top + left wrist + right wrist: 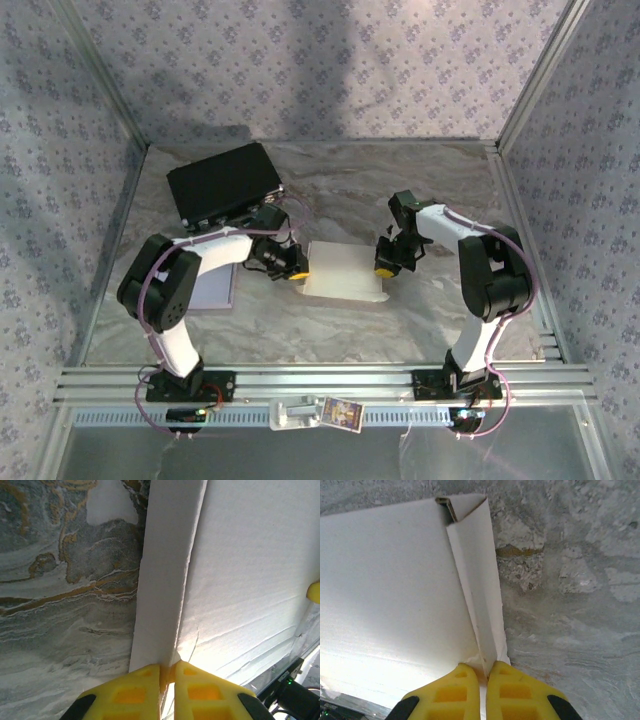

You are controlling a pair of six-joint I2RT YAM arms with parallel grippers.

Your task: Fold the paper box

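- From above, the white paper box (345, 272) lies in the middle of the marble table (420, 180), between the two arms. The left gripper (297, 266) meets its left edge and the right gripper (384, 264) its right edge. A black case (225, 180) sits back left.
- Left wrist: the left gripper (167, 672) is pinched tight on the box's raised side flap (160, 580).
- Right wrist: the right gripper (482, 672) is clamped on the opposite folded flap (475, 580).
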